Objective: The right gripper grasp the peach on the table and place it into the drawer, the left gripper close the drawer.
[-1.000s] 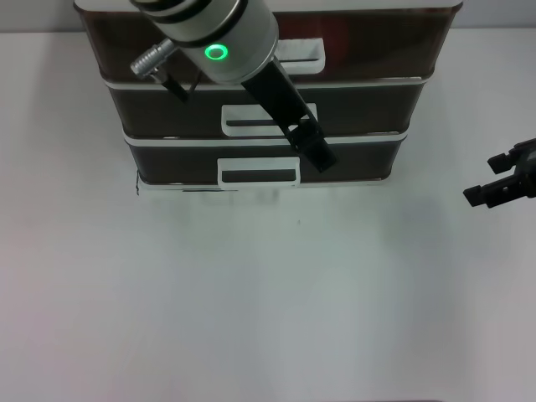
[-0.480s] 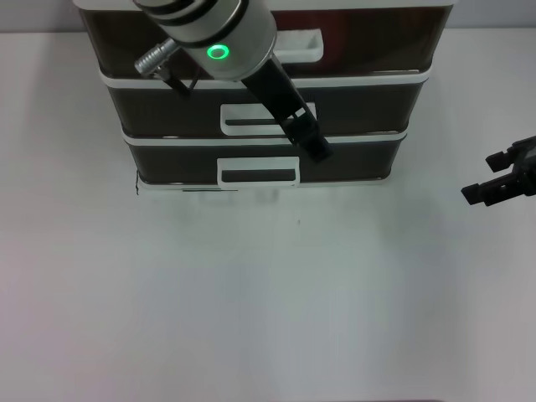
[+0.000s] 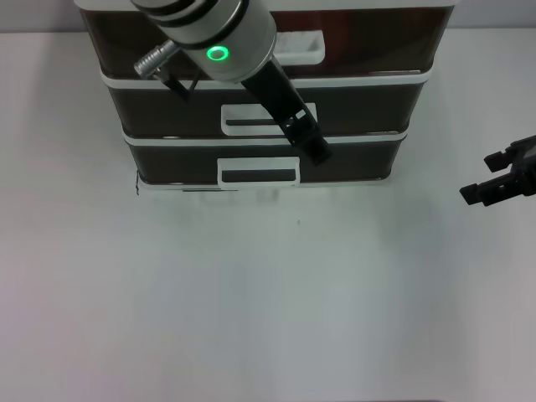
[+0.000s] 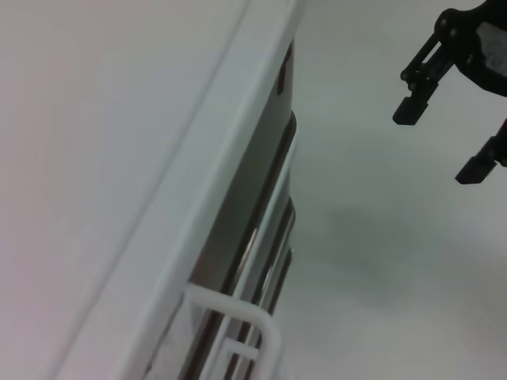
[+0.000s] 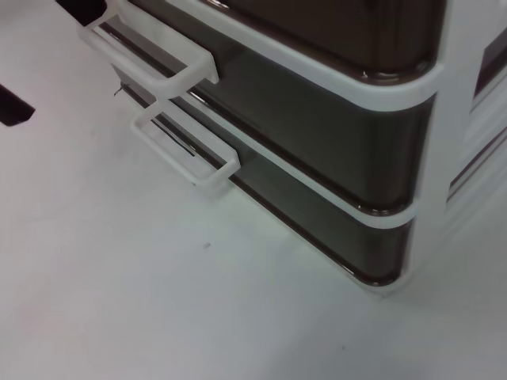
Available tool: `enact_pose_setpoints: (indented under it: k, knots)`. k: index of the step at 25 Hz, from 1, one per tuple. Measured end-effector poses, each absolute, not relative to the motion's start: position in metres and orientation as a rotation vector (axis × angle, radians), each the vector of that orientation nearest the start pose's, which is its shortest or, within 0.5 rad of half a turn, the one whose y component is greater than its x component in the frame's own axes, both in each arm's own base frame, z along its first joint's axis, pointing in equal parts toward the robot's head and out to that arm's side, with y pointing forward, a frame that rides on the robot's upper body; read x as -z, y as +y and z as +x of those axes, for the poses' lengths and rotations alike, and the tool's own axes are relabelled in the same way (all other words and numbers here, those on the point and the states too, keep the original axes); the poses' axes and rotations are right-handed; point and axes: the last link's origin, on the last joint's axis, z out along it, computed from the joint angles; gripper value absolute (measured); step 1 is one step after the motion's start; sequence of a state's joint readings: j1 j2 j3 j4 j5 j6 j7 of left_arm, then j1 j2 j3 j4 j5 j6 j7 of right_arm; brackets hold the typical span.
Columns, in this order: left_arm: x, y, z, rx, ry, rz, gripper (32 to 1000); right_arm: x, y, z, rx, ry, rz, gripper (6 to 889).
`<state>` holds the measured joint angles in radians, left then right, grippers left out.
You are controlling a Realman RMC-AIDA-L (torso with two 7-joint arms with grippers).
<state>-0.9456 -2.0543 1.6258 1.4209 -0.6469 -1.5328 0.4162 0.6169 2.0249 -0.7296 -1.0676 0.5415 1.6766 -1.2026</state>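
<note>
The dark brown top drawer (image 3: 368,42) of the stacked unit sits nearly flush, its white loop handle (image 3: 300,46) behind my left arm, something red showing through it. My left gripper (image 3: 316,149) reaches down across the unit's front, beside the middle drawer's handle (image 3: 251,120), fingers together. My right gripper (image 3: 486,177) hovers open over the white table (image 3: 268,301) to the right of the unit; it also shows in the left wrist view (image 4: 444,142). The peach is out of view.
The unit has two more shut drawers below, the lowest with its own white handle (image 3: 258,172), also seen in the right wrist view (image 5: 186,150). The unit's corner (image 5: 412,214) lies close to the right wrist camera.
The left gripper drew slightly back toward the unit, and the top drawer's handle slid a little farther in. The right gripper barely moved.
</note>
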Motion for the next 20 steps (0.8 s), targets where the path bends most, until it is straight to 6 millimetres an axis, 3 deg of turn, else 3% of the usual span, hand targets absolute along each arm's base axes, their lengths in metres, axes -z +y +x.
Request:
enact_pose_setpoints:
  k: [7, 20]
  knots:
    - [0.033, 0.350, -0.024, -0.416, -0.421, -2.805, 817, -0.070, 0.352, 0.273, 0.207, 0.950, -2.686, 793]
    - [0.045, 0.306, -0.022, -0.504, -0.362, -2.843, 817, -0.068, 0.351, 0.272, 0.206, 0.950, -2.691, 793]
